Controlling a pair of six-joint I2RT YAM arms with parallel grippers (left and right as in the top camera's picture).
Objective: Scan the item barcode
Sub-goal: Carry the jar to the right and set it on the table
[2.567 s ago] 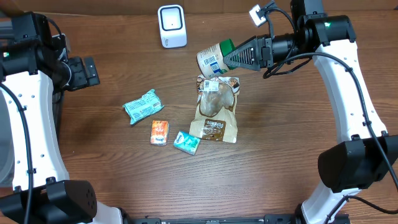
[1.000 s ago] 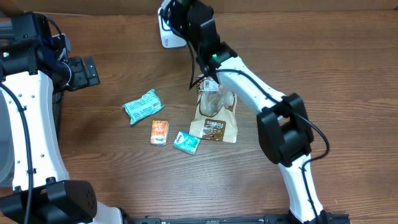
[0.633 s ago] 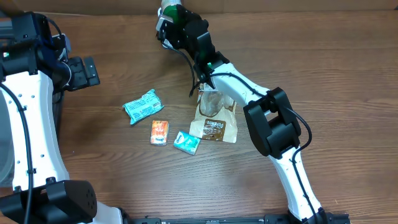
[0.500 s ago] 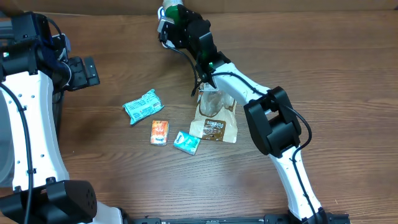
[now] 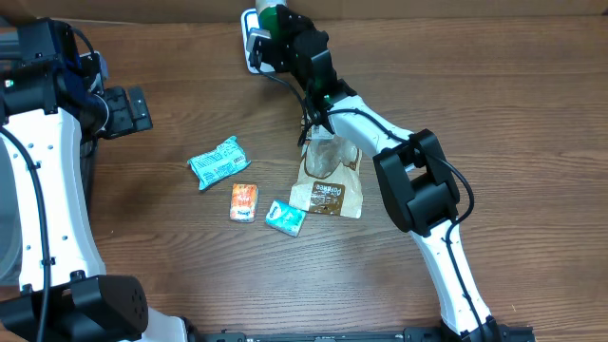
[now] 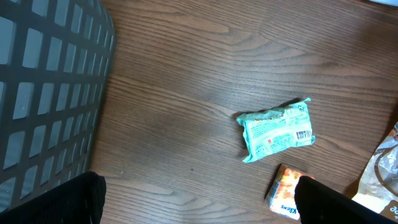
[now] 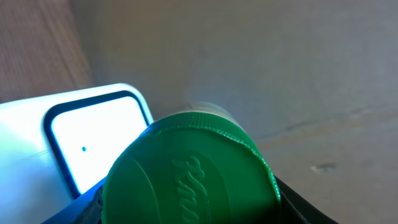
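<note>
R tool (image 5: 274, 30) is clamped on the green-lidded jar (image 7: 189, 177), holding it at the far edge of the bench (image 5: 494, 142) right by the white scanner (image 7: 87, 140), w/ the lid facing the wrist cam. L tool (image 5: 131, 109) hangs w/ jaws wide apart & empty over the bench's left side, near a dark mesh basket (image 6: 43, 87). Teal packet (image 6: 277, 129), orange packet (image 5: 244, 201), small teal pack (image 5: 285, 218) & brown snack bag (image 5: 328, 185) lie mid-bench.
</note>
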